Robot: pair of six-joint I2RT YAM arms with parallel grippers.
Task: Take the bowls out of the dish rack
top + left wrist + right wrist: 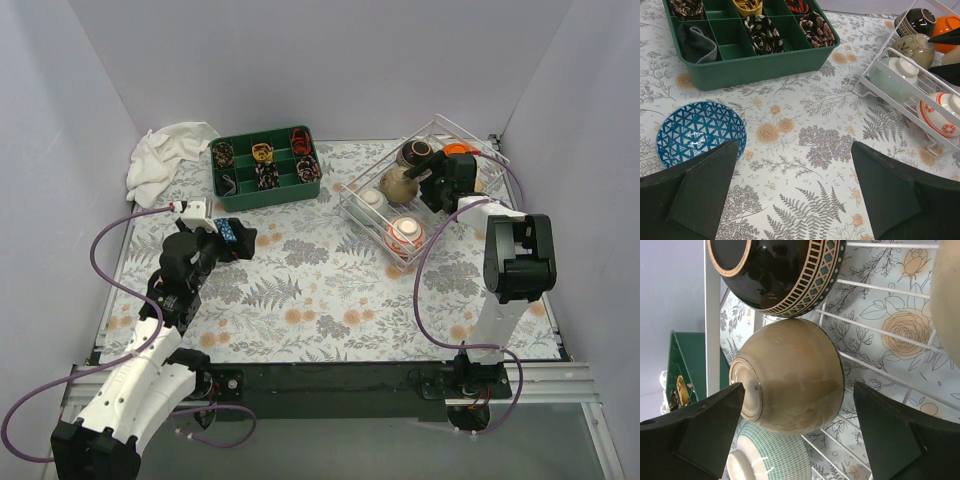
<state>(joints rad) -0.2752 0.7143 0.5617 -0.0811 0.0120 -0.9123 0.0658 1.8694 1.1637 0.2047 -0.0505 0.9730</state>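
Right end effector [799,390], fingers spread wide and gripping nothing, hangs in the dish rack [712,315] at the upper right of the top view, the tan bowl [790,375] on its side dead ahead between them, foot towards frame left. The left end effector [795,150], also spread, hovers well apart over a blue bowl [700,132] on the bench [300,300]; the right arm is plainly nearer
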